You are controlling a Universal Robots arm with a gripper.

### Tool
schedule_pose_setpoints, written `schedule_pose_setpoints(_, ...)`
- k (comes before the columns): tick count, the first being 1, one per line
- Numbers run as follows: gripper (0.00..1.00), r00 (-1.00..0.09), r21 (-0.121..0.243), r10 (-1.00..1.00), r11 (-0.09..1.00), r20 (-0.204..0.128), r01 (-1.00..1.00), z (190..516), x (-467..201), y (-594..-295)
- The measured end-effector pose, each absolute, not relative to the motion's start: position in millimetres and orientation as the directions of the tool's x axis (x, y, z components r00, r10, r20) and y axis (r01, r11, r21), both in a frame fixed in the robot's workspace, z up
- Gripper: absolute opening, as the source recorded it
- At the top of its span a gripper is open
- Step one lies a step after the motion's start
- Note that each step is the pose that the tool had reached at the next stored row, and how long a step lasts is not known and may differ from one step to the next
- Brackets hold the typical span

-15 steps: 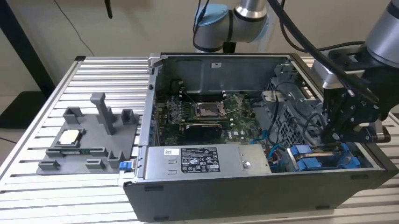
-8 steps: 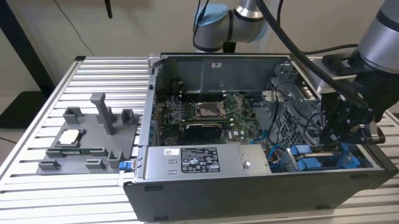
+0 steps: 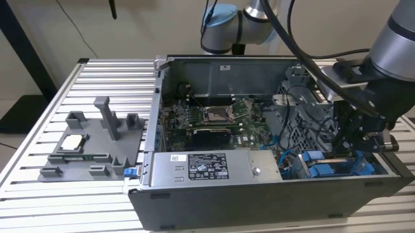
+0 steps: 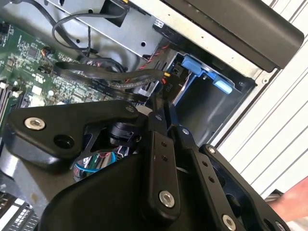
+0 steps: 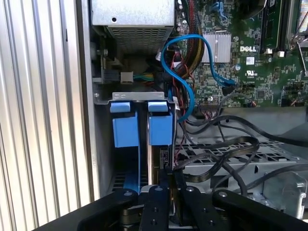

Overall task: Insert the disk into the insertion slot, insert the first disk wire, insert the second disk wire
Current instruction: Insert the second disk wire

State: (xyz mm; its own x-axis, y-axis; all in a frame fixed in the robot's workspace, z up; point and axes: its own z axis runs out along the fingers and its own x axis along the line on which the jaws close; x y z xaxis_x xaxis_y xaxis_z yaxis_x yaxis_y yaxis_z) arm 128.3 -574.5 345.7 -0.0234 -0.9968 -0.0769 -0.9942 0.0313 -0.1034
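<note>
My gripper (image 3: pixel 355 145) reaches down into the open computer case's front corner on the exterior view's right. It hangs right over the insertion slot (image 3: pixel 331 165), a grey metal bay (image 5: pixel 137 97) with bright blue tabs (image 5: pixel 126 129). Below the other blue tab (image 5: pixel 160 127), a thin dark strip (image 5: pixel 162 156) stands edge-on in the bay, which looks like the disk. In both wrist views the black fingers (image 5: pixel 165 180) are pressed close together at the gripper tip (image 4: pixel 161 103). A flat black wire (image 5: pixel 216 147) (image 4: pixel 110 72) runs up to the tip and seems pinched there.
A grey power supply box (image 3: pixel 207 167) lies along the case's front. The motherboard (image 3: pixel 214 116) sits behind it. A looping blue cable (image 5: pixel 192 62) and red-black wires crowd the bay's edge. A grey fixture tray (image 3: pixel 91 145) rests on the slatted table (image 3: pixel 39 194). A hand (image 4: pixel 293 204) shows.
</note>
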Motion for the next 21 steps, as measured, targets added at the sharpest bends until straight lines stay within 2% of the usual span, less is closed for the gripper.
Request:
schedule_pose_setpoints(16, 0.16, -0.023, -0.104, -0.997, 0.031, -0.076, -0.994, 336, 127, -575)
schedule_pose_setpoints(18, 0.18, -0.023, -0.104, -0.997, 0.031, -0.078, -0.994, 335, 127, -575)
schedule_pose_setpoints(19, 0.24, -0.023, -0.104, -0.997, 0.031, -0.077, -0.994, 335, 127, -575)
schedule_pose_setpoints(21, 0.24, -0.023, -0.104, -0.997, 0.031, -0.077, -0.994, 340, 127, -574)
